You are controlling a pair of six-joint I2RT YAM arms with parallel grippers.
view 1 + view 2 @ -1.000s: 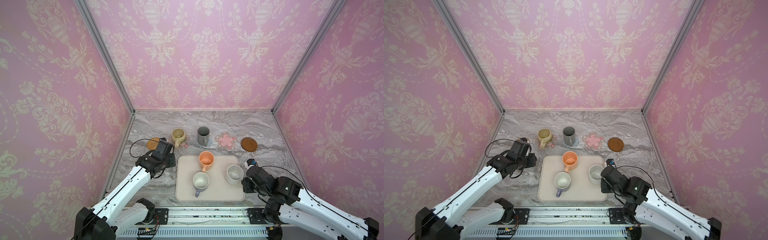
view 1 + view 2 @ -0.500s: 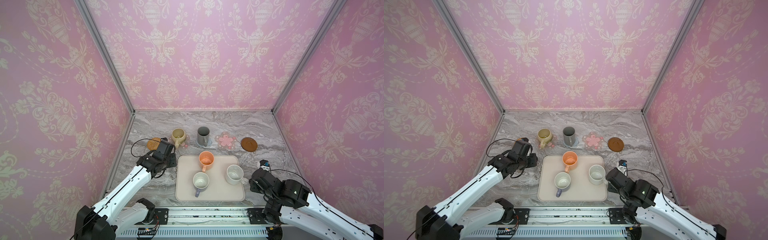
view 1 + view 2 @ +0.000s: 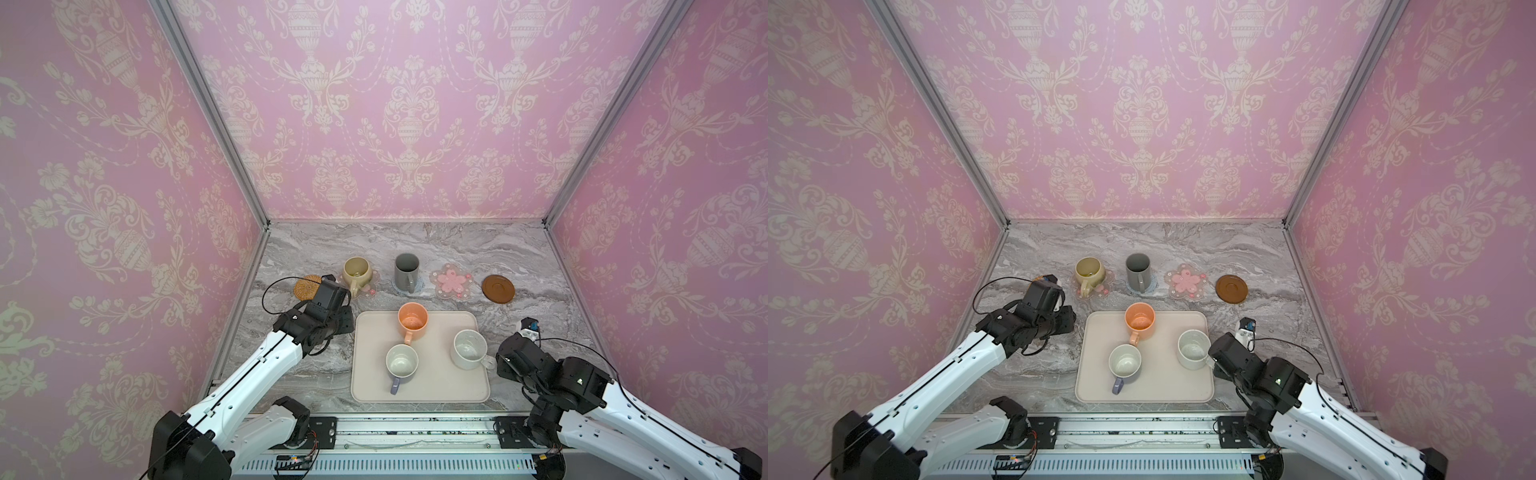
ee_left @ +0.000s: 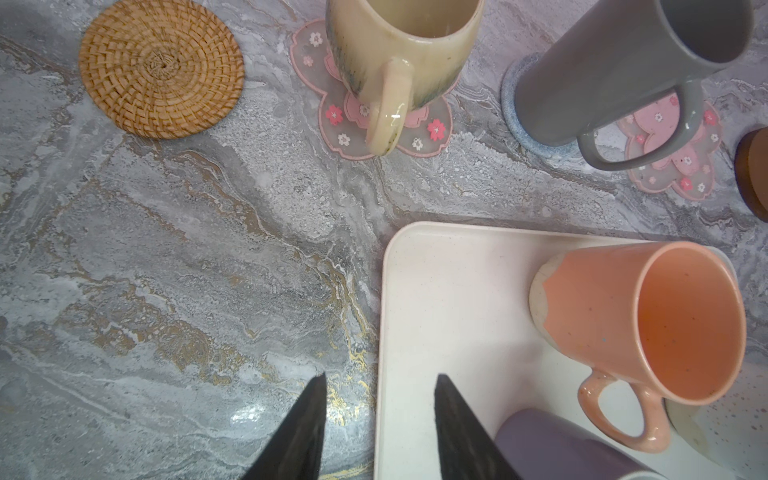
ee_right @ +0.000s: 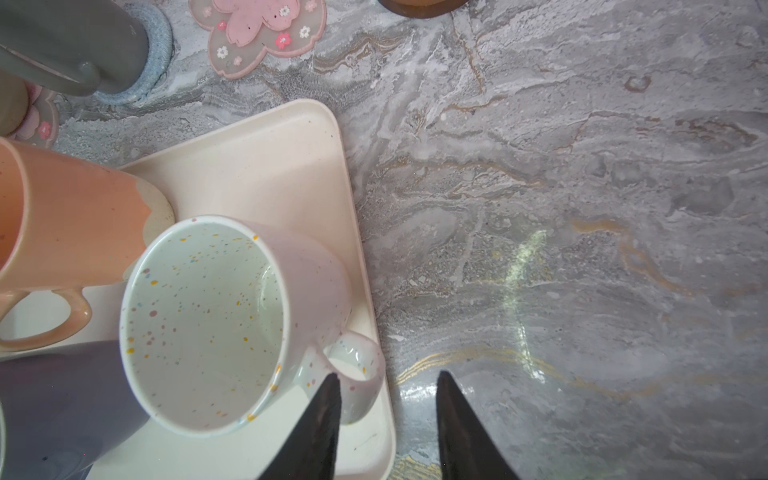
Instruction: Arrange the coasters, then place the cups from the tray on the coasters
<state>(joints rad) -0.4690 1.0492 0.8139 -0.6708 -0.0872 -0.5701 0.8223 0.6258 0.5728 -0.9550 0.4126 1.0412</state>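
Along the back stand the coasters: a rattan round (image 3: 308,286), a flowered one under the beige-yellow cup (image 3: 357,272), a blue-grey one under the tall dark grey cup (image 3: 406,272), a bare flowered one (image 3: 451,281) and a dark brown disc (image 3: 498,288). On the tray (image 3: 440,386) stand the peach cup (image 3: 412,322), the lavender cup (image 3: 401,364) and the speckled white cup (image 3: 469,349). My right gripper (image 5: 386,376) is open and hovers just to the right of the white cup's handle (image 5: 365,365). Open and empty, my left gripper (image 4: 380,378) hovers over the tray's left edge (image 4: 384,332).
Grey marble table (image 3: 536,266) shut in by pink patterned walls on three sides. A metal rail (image 3: 407,428) runs along the front edge. Bare table lies right of the tray and between the tray and the coaster row.
My right gripper drew back to the right from the white cup's side, and its jaws opened beside the handle. The left arm has stayed put.
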